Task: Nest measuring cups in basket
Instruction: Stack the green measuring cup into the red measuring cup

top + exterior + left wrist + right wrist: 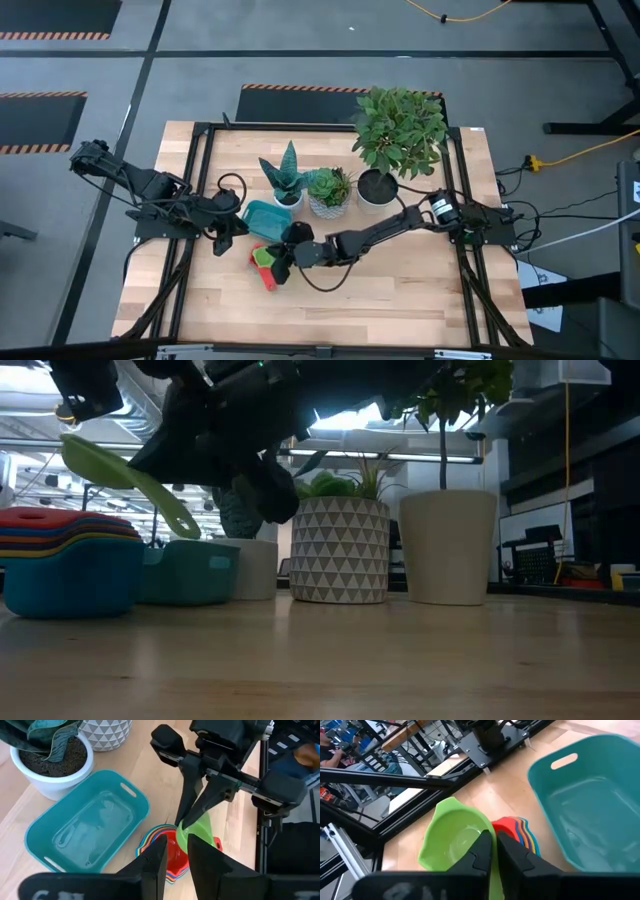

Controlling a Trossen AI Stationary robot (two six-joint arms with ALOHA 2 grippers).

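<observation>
Two grippers noted — our right gripper (pixel 192 817) pinches the green cup (pixel 452 840) above the nested stack (pixel 65 560), beside the empty basket (pixel 45 827); left gripper (pixel 225 232) narrowly parted, holding nothing.

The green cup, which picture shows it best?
The right wrist view: the green cup is left of centre, open bowl up, pinched by the right gripper. Left wrist shows its edge, low view its side, high view a speck.

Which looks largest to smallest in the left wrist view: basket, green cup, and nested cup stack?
1. Basket, clearly the largest.
2 and 3. Green cup, shut in the right gripper, and the stack: unsure, since the left gripper's fingers cover part of both.
</observation>
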